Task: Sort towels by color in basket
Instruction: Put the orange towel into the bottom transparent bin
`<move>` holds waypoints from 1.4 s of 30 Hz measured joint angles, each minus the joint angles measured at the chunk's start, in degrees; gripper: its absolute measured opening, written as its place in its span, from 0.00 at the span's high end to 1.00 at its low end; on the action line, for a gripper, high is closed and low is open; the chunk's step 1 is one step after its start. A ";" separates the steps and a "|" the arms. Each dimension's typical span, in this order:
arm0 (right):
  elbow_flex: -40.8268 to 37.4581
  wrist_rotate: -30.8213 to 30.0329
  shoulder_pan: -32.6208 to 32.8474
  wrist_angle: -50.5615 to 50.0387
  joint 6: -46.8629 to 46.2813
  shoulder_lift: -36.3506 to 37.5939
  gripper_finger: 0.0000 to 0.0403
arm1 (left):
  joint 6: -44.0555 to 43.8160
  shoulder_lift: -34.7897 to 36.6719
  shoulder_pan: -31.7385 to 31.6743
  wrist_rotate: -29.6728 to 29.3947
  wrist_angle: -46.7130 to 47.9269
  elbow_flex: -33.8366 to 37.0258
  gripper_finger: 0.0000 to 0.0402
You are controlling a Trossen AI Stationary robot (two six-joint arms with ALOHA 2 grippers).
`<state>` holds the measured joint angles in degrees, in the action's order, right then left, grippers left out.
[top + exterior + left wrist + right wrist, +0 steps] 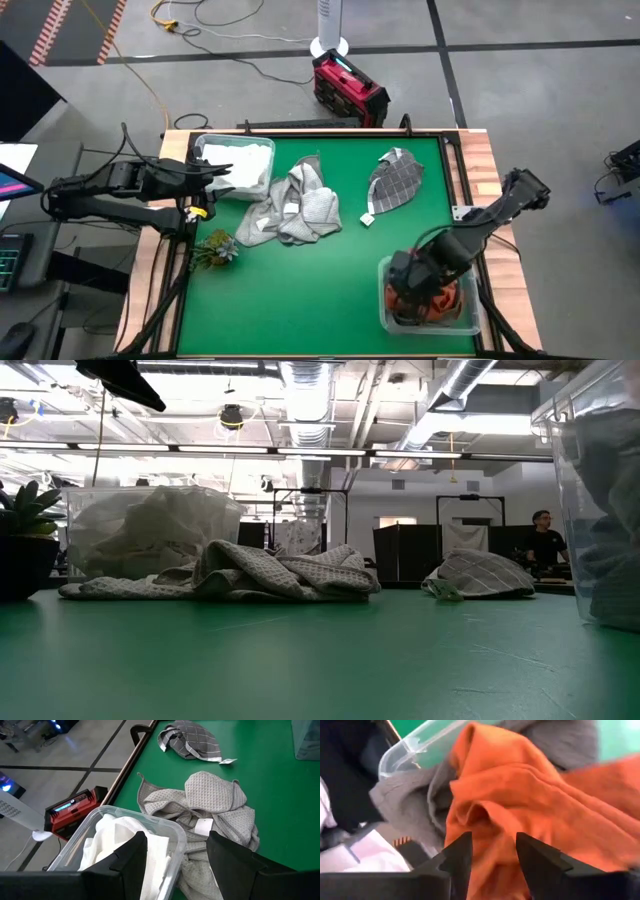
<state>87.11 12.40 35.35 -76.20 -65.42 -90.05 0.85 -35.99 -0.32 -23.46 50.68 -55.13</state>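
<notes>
Towels: white ones (243, 168) sit in a clear bin (204, 146) at the table's 10 o'clock; a light grey pile (298, 203) lies loose near table centre, touching that bin's side; a checked towel (396, 181) lies apart at 1 o'clock; an orange towel (520, 810) and a dark grey one (415, 800) are in a second bin (385, 270) at 5 o'clock. Right hand (492, 855) is down in the 5 o'clock bin, fingers spread just over the orange cloth, nothing pinched. Left hand (175, 857) hovers over the white bin's rim, fingers spread, holding nothing. A plant sprig (215, 246) rests at the table's 8 o'clock edge. Judgement: step in hand looks like a drop of the orange towel into the right bin, or the start of a pick from it; cannot tell which. Sorting is partly done, with grey pile and checked towel unsorted. Next move likely calls for the right hand to stay at the bin and work on the orange towel, then a pinch on one layer of the grey pile, since its folds overlap.
</notes>
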 joint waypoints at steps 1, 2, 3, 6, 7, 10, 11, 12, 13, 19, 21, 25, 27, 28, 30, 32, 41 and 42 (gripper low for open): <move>1.52 -1.35 0.67 -2.62 -1.49 0.12 0.52 | 0.00 0.00 0.01 0.00 0.00 0.00 0.51; 3.10 -3.27 1.35 -5.89 -3.11 0.17 0.52 | 0.01 0.00 0.01 0.00 0.00 0.00 0.51; 4.57 -6.26 2.14 -10.05 -5.22 0.19 0.53 | 0.01 0.00 0.00 0.00 0.00 0.00 0.51; 4.70 -18.21 4.96 -14.02 -12.62 0.67 0.54 | -0.01 0.00 0.00 0.00 0.00 0.00 0.51; 3.89 -21.33 5.83 -12.35 -13.41 0.96 0.54 | 0.01 0.00 0.00 0.00 0.00 0.00 0.51; 1.59 -22.71 6.95 -13.93 -16.76 -0.85 0.54 | 0.01 0.00 0.00 -0.02 -0.02 0.00 0.51; -0.07 -22.73 6.99 -14.22 -17.04 -1.24 0.54 | 0.01 0.00 0.00 -0.02 -0.04 0.00 0.51; -2.16 -22.55 7.18 -12.65 -17.23 -1.30 0.54 | 0.00 0.00 0.01 -0.02 -0.04 0.00 0.51; -4.04 -22.02 7.51 -9.75 -17.28 -1.29 0.54 | -0.05 0.00 0.02 -0.03 -0.08 0.00 0.51; -15.89 -17.45 8.35 9.13 -18.40 -1.16 0.54 | -1.10 0.00 0.01 -0.42 -0.43 0.00 0.51; -19.41 -16.00 8.25 14.20 -18.55 -1.15 0.54 | -1.14 0.00 0.00 -0.43 -0.37 0.00 0.51; -20.61 -13.09 7.06 15.85 -17.40 -0.84 0.54 | -0.91 0.00 0.02 -0.44 -0.39 0.00 0.51; -18.78 -12.34 6.42 14.33 -17.16 -0.42 0.54 | -0.91 0.00 0.02 -0.46 -0.38 0.00 0.51; -17.38 -12.07 6.15 13.05 -17.13 -0.04 0.54 | -0.91 0.00 0.00 -0.47 -0.39 0.00 0.51; -13.66 -12.08 5.79 9.70 -17.21 0.77 0.54 | -0.91 0.00 0.00 -0.48 -0.39 0.00 0.51; -9.99 -12.08 5.75 5.85 -17.24 0.93 0.54 | -0.91 0.00 0.00 -0.50 -0.46 0.00 0.51; 2.05 -18.92 6.39 -14.06 -21.24 0.96 0.54 | -4.46 -0.55 0.00 -0.50 -0.61 0.00 0.51; 1.53 -21.48 6.12 -13.79 -20.32 1.54 0.54 | -5.11 -0.64 0.01 -0.50 -0.61 0.01 0.51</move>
<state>88.64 -9.09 41.47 -89.99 -85.73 -88.51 -4.26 -36.63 -0.31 -23.97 50.06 -55.13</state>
